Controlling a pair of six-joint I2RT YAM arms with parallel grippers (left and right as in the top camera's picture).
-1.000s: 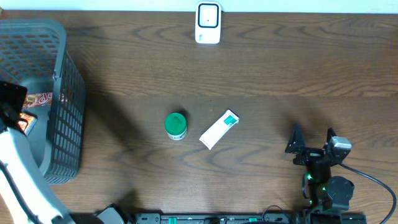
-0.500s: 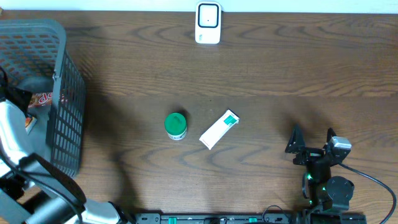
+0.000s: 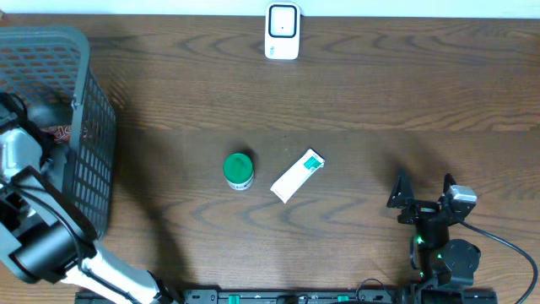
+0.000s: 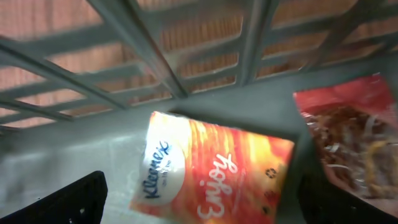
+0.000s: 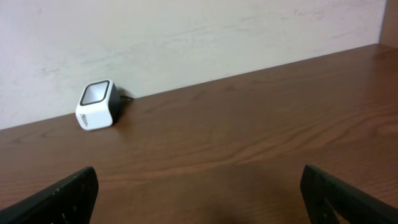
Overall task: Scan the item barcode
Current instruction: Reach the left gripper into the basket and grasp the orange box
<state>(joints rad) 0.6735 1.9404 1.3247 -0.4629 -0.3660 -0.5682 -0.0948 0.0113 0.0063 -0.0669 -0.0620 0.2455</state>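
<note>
Jaws of the left gripper (image 4: 214,205) stand wide apart and empty inside the grey basket (image 3: 84,110) at the left edge of the desk (image 3: 380,93), above a Kleenex pack (image 4: 211,168). A red snack bag (image 4: 348,149) lies just beside the pack. The scanner (image 3: 282,32) sits mid far edge. A green jar (image 3: 239,170) and a white box (image 3: 297,176) lie mid-desk. Near the front right corner, the right gripper (image 3: 422,194) is spread, holding nothing.

scanner (image 3: 282,31): white, upright, far edge | Kleenex pack (image 4: 211,171): orange, flat in basket (image 3: 91,160)
</note>
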